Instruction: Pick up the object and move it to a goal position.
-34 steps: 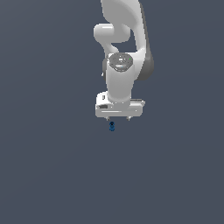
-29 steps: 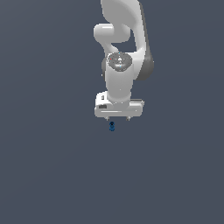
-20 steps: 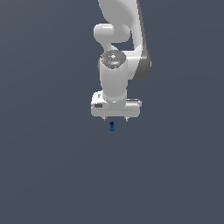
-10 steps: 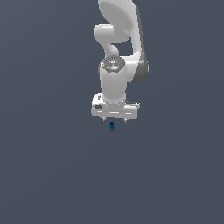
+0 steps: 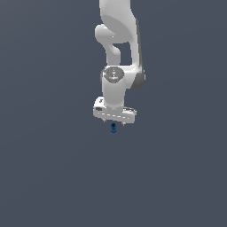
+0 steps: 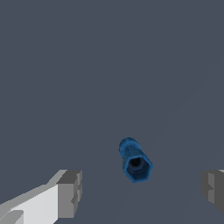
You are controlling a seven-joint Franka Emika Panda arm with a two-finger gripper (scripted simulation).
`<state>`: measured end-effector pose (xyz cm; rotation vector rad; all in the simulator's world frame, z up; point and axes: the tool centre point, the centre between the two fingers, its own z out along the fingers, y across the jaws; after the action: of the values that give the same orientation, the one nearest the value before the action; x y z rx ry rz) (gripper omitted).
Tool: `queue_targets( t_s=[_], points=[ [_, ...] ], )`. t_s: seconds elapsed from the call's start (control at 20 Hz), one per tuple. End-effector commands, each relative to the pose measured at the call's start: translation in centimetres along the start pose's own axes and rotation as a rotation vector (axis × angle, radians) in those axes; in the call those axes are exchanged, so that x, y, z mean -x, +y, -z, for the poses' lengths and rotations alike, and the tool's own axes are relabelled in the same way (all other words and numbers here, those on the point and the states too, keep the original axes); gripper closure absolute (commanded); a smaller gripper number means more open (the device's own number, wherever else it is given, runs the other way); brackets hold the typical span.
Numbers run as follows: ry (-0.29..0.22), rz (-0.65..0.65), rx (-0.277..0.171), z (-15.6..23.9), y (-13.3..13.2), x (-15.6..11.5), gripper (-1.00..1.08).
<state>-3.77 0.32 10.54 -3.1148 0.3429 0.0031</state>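
Gripper (image 6: 140,188) wide open, holding nothing, straddling the blue object (image 6: 134,161) at its 12 o'clock, poised to grasp.

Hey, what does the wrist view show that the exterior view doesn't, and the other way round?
Only the wrist view shows the cylinder's dark hollow end, its faceted rim, and the grey pads standing wide apart on either side of it, not touching it.

Only the exterior view shows the white arm reaching down from the top of the picture to the end effector, with the cylinder tiny just below it.

Both show the blue cylinder standing upright on a plain grey surface, ungrasped, and the end effector open.
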Motion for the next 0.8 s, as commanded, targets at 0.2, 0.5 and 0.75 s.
queue_targets(
  t_s=[0.2,0.5,0.75],
  points=[
    [0.003,-0.035,0.007,-1.2,0.5,0.8,-0.92],
    [0.002,-0.032,0.007,-1.7,0.5,0.8,-0.92],
    [0.002,-0.034,0.007,-3.9,0.5,0.9,-0.92]
  ],
)
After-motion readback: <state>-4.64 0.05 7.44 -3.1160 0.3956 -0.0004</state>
